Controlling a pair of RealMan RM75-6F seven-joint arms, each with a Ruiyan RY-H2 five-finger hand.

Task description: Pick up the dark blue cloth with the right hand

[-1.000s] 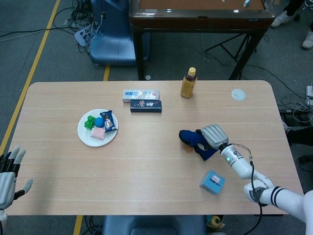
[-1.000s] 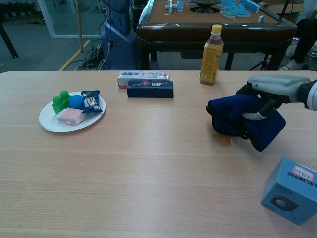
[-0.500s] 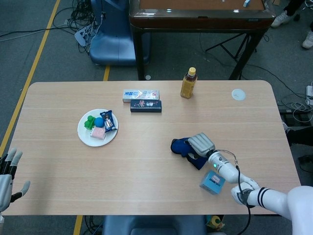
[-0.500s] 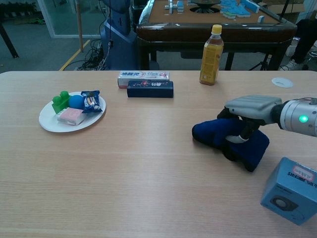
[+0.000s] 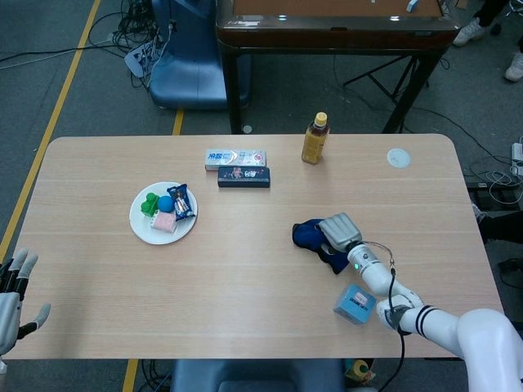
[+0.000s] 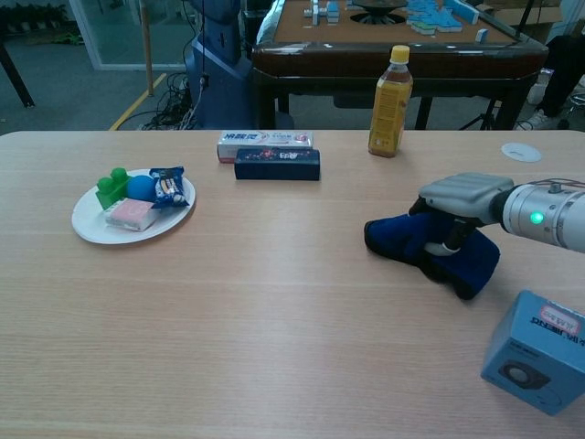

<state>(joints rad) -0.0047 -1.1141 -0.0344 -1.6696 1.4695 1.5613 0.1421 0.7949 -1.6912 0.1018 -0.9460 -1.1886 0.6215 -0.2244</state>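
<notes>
The dark blue cloth (image 6: 430, 248) lies bunched under the right hand (image 6: 462, 197), whose fingers curl down into it, gripping it at the table (image 6: 274, 311). Beside that hand's wrist stands a light blue box (image 6: 539, 352). Far across, a white plate (image 6: 87, 224) holds green and blue toys, a pink block and a snack packet. The left hand (image 5: 12, 294) hangs off the table's corner, fingers spread, holding nothing.

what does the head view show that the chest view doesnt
Only the head view shows the robot's left hand, open at the table's near left corner.

Only the chest view shows the blue tiles on the brown table behind.

Both show the right hand gripping the dark blue cloth, the white plate of snacks, the yellow drink bottle, the light blue box and the two flat boxes.
</notes>
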